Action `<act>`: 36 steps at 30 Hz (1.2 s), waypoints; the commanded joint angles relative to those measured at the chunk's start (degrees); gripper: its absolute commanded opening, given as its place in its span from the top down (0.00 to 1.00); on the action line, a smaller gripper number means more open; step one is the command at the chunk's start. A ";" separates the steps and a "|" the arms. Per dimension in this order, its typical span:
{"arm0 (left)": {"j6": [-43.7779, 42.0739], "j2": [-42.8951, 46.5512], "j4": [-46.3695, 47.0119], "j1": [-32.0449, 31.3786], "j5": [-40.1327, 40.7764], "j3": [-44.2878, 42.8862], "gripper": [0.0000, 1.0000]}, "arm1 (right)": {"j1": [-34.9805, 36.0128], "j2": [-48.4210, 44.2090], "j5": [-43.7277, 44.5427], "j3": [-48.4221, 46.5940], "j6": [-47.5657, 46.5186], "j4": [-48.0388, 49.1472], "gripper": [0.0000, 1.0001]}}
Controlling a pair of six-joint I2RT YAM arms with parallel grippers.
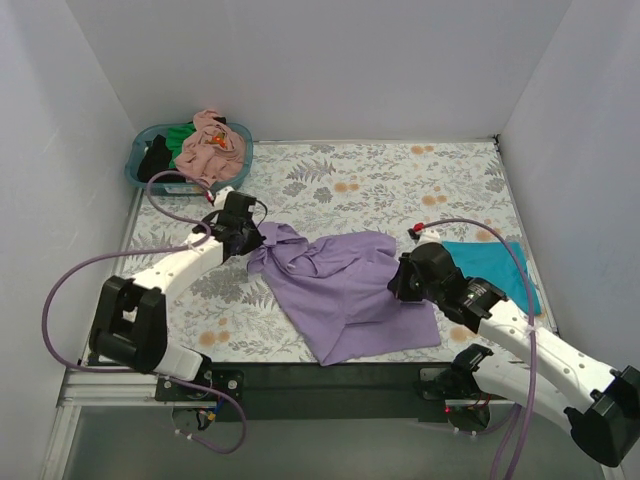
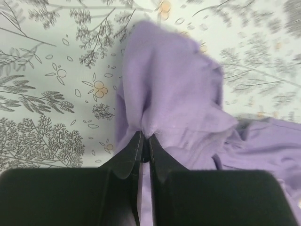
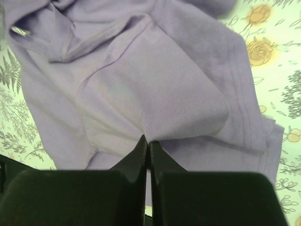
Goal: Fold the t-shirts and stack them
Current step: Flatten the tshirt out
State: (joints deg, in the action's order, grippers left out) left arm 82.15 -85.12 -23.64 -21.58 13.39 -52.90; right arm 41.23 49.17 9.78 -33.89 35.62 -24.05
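Out in the middle of the table, the lavender t-shirt [image 1: 345,295] is lying rumpled and only half spread out on the grey floral table cover [image 1: 380,175]. Its near part is fairly flat, but the far left bit is all bunched up.

That bunched corner is where the left gripper [image 1: 243,240] has it. From the left wrist cam, both fingers are pressed tight together with a fold of purple cloth pinched right at the tips, and the fabric is puffing up just beyond them.

Same deal on the other side. The right gripper [image 1: 402,278] sits on the right edge of the same shirt. Its wrist cam shows the fingers closed with a little mound of cloth caught between the tips. You can see a stitched hem running down the right of that view and the collar seam up at the top left.

Over on the right side of the table, the teal-blue t-shirt [image 1: 495,268] lies flat, partly hidden behind the right arm. It's close to the purple one, but I can't tell if they touch because the arm is in the way.

Way back in the far left corner is the teal basket [image 1: 138,165]. The salmon-pink shirt [image 1: 210,148] is heaped on top and hangs over the rim. The green shirt [image 1: 180,134] peeks out behind it and the black shirt [image 1: 155,157] is stuffed in at the left end.
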 commanded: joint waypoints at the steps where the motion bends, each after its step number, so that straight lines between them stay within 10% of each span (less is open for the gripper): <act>1: 0.46 11.08 -1.94 0.23 3.40 -1.85 1.00 | -0.36 -3.45 5.50 -6.18 -2.30 -4.06 0.99; 15: 1.88 41.07 -7.56 0.05 -3.55 -25.56 1.00 | -0.45 -9.97 1.32 -50.37 -16.98 -11.80 0.99; 28: -0.15 41.97 -7.21 0.05 -7.67 -49.22 1.00 | -0.45 -3.20 -5.92 -80.45 -24.71 -10.76 0.99; 36: 0.03 35.40 -7.03 0.05 8.54 -44.84 1.00 | -0.28 4.24 28.17 -75.37 -31.30 -6.80 0.99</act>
State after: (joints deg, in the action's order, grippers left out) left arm 82.89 -43.05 -28.91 -21.61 12.05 -100.73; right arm 40.88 46.92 16.21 -112.12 8.97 -35.03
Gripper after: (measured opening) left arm 0.034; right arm 0.023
